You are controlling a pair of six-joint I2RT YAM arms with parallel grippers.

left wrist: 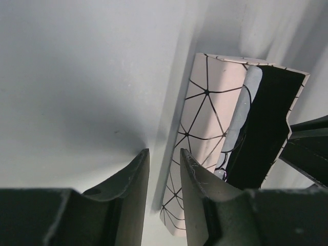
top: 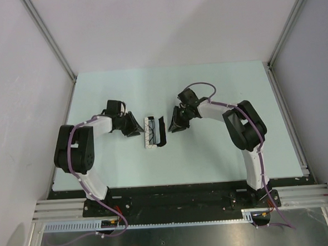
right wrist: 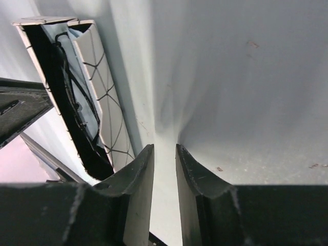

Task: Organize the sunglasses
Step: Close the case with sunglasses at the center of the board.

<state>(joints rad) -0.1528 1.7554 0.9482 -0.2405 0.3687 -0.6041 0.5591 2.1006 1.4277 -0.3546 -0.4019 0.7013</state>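
Note:
A pale case with a black line pattern (top: 151, 132) lies open mid-table, its black-lined lid (top: 161, 133) raised on the right side. Dark-framed sunglasses (left wrist: 241, 115) rest inside it, partly hidden by the lid. My left gripper (top: 135, 127) sits just left of the case, fingers a narrow gap apart with nothing between them. Close to the lid on the other side is my right gripper (top: 174, 125), also slightly open and holding nothing. The left wrist view has the case (left wrist: 205, 123) beyond my left gripper (left wrist: 164, 154). The right wrist view shows the case (right wrist: 105, 102) left of my right gripper (right wrist: 164, 148).
The pale green table (top: 218, 92) is bounded by white walls and metal posts at the back corners. Both arm bases stand at the near edge. The right gripper's dark fingers (left wrist: 307, 148) show at the right edge of the left wrist view.

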